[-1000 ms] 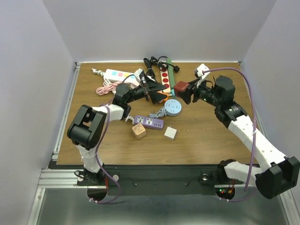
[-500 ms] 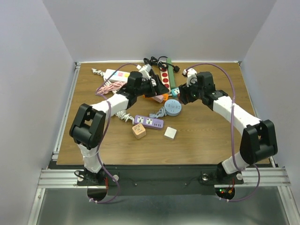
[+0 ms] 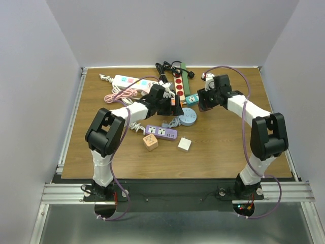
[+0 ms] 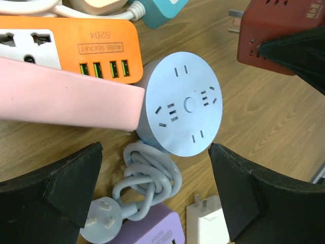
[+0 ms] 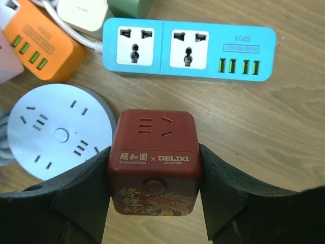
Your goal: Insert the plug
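My right gripper (image 5: 155, 152) is shut on the plug, a dark red cube (image 5: 152, 162) with gold lettering and a socket face on top. In the left wrist view the same cube (image 4: 277, 30) hangs at the upper right, its metal prongs (image 4: 234, 20) sticking out above the wood. A round pale-blue socket (image 4: 185, 104) (image 5: 58, 133) lies on the table just left of the cube. My left gripper (image 4: 154, 147) hovers open over that socket's near edge and its coiled grey cord (image 4: 150, 178). From above, both grippers (image 3: 171, 107) (image 3: 201, 99) flank the round socket (image 3: 189, 116).
Around it lie an orange socket block (image 4: 71, 48), a pink strip (image 4: 66, 104), a blue power strip (image 5: 188, 48), a purple strip (image 3: 161, 132), a white adapter (image 3: 185, 144) and a wooden cube (image 3: 150, 142). More strips and black cables (image 3: 170, 68) crowd the back.
The right arm has swung in and down, bringing the red cube close beside the round socket. The left gripper has come down over that socket, still open.
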Controlling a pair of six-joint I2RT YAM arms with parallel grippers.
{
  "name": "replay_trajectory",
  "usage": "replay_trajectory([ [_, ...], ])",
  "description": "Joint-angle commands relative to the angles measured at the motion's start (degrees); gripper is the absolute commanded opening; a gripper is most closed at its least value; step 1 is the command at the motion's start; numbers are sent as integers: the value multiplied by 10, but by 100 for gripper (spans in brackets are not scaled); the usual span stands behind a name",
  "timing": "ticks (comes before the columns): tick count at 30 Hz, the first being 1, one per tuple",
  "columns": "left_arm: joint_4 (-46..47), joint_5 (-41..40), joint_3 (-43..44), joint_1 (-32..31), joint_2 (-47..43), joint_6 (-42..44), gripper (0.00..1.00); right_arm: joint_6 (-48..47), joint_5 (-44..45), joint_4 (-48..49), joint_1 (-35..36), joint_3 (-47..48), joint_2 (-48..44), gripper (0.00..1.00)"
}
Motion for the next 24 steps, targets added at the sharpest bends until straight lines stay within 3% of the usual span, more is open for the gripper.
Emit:
replay_trajectory([
  [1, 1, -4, 30, -2, 8, 21, 98, 6, 6, 7, 1, 38, 21, 0],
  [6, 15, 2, 49, -3, 32, 19, 98, 5, -6, 14, 1, 54, 49, 0],
  [16, 23, 4, 72, -3, 69, 32, 82, 9, -37, 27, 20, 35, 50, 1],
  [24, 54, 36, 69, -3, 80, 29, 78, 18, -46, 31, 46, 27, 56, 0],
])
